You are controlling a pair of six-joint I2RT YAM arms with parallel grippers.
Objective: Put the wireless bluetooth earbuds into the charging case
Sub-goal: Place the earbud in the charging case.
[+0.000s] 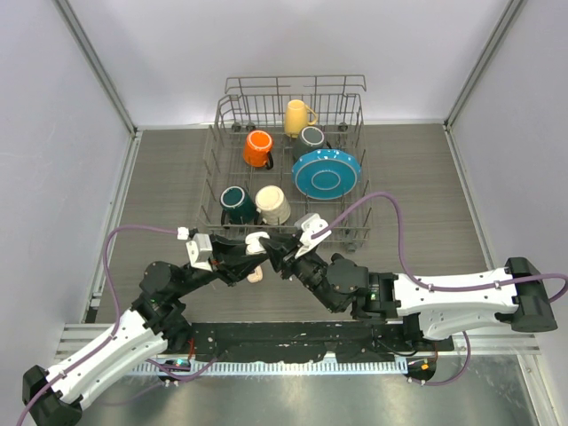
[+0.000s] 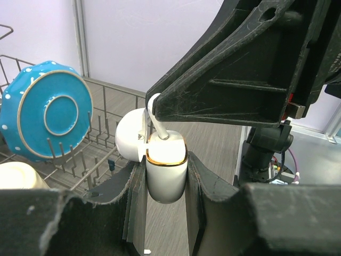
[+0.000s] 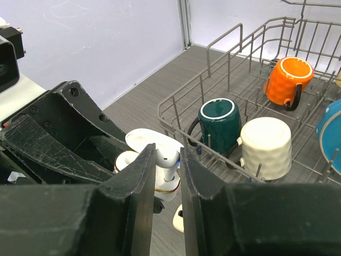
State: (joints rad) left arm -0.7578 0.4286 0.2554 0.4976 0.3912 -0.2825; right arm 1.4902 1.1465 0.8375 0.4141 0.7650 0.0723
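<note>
The left gripper (image 2: 166,198) is clamped on the sides of a white charging case (image 2: 166,172), holding it upright above the table (image 1: 426,177), just in front of the dish rack (image 1: 293,82). The case has a thin gold rim, and its lid (image 2: 129,140) is swung open to the left. A small dark mark by the hinge is too small to read. A white earbud (image 2: 158,128) stands stem-down at the mouth of the case, its tip just at the rim. The right gripper (image 3: 168,154) pinches the earbud from the side, its fingers closed tight on it. On the table under the case lies a small pale object (image 1: 256,275), too small to identify. In the rack sit a green mug (image 1: 235,202), an orange mug (image 1: 257,146), a cream mug (image 1: 272,204), a yellow mug (image 1: 297,115) and a blue plate (image 1: 326,172) on edge.
</note>
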